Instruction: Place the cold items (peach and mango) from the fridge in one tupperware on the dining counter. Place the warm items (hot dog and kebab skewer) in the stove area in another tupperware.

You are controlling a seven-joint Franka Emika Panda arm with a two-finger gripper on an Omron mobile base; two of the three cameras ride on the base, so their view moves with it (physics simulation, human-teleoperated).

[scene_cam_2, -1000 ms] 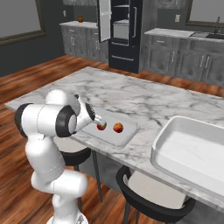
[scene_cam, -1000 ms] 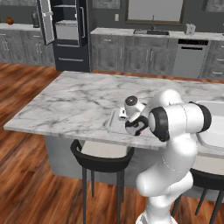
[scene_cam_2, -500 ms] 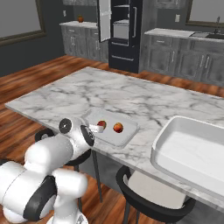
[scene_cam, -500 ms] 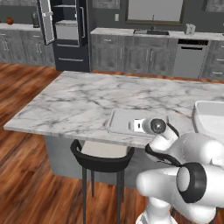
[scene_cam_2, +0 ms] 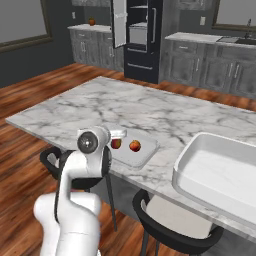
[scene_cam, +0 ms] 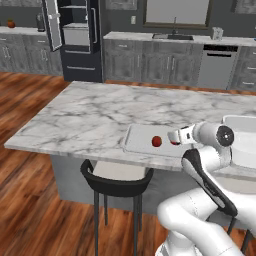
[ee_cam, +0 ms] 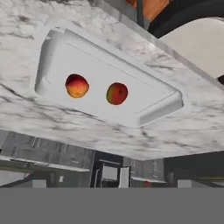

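1. Here, two round fruits (ee_cam: 77, 85) (ee_cam: 117, 93) – red-orange with yellow blush – lie side by side, apart, in a shallow white tupperware (scene_cam: 137, 141) at the tabletop's (scene_cam: 90, 117) near edge.
2. The pincer (scene_cam: 175, 136) – spread, holding nothing – hangs over the tupperware.

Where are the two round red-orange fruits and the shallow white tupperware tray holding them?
Left round red-orange fruit (ee_cam: 77, 85), hand view, its middle.
Right round red-orange fruit (ee_cam: 117, 93), hand view, its middle.
Shallow white tupperware tray (ee_cam: 153, 98), hand view, bare floor.

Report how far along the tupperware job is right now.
Done, it seems: two round fruits, likely the peach and mango, lie apart in the shallow tupperware on the dining counter. In hand: nothing; the gripper is open beside them. Left: the warm items; the second tupperware looks empty.
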